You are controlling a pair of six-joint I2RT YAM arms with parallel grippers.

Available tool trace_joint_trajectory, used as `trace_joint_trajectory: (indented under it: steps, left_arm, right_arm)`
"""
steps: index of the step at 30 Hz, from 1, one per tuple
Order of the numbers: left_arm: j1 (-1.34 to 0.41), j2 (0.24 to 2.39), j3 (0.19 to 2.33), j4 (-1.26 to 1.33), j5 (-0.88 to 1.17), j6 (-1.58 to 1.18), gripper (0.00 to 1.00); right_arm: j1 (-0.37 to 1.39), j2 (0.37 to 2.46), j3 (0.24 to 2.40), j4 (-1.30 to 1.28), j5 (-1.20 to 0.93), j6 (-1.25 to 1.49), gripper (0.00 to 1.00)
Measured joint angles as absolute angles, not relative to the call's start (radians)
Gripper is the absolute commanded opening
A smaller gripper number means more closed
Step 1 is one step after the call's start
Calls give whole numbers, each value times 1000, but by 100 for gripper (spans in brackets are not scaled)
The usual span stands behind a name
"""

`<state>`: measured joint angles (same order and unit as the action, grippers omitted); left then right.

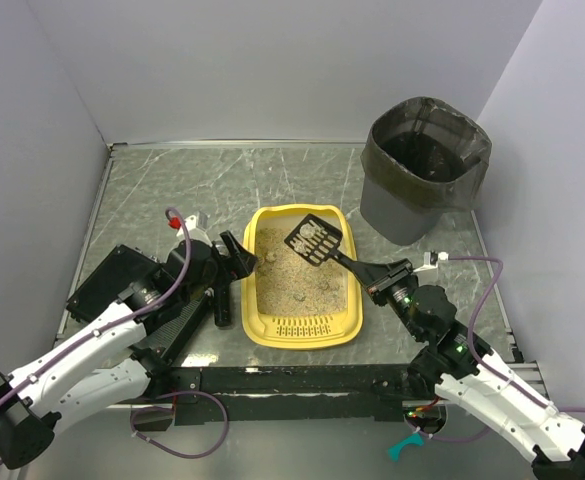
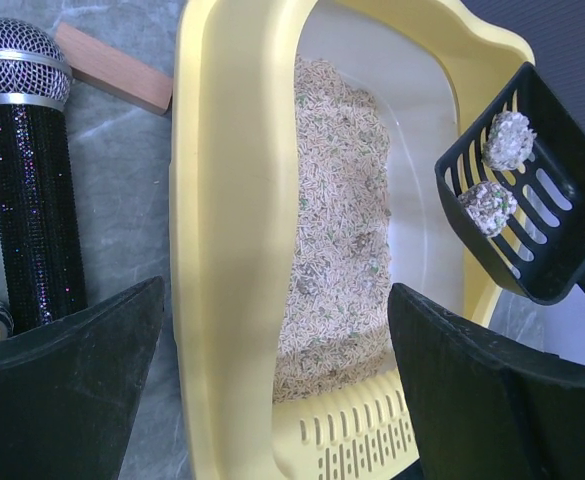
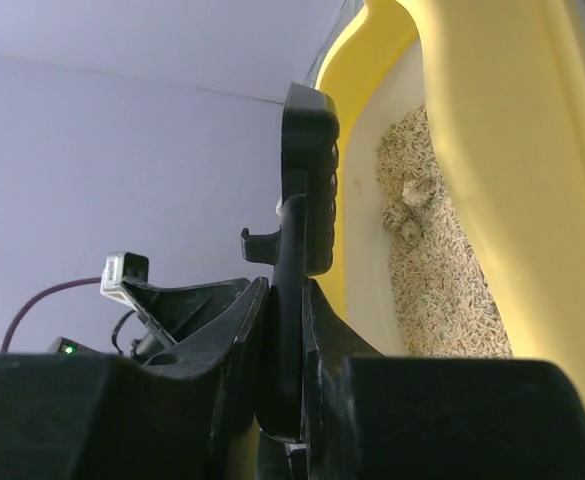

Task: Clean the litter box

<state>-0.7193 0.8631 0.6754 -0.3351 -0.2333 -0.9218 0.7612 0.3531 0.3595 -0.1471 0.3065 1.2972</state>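
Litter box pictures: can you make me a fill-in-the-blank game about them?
1. The right gripper holds a black scoop above the ____ litter box.
2. The scoop carries ____ clumps.
3. The left gripper is wide ____, with one finger on each side of the box's wall.

Missing words: yellow; two; open.

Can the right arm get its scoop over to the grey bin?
Probably yes. The right arm's jaws grip the scoop above the litter box, and nothing stands between it and the open bin beyond.
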Motion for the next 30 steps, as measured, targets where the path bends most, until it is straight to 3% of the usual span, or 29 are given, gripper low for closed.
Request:
trace_joint_trajectory:
  steps: [30]
  left_arm:
    - [-719,820,669,-336,-246,-911,97]
  right_arm:
    - [757,370,398,-173,265,1227,0]
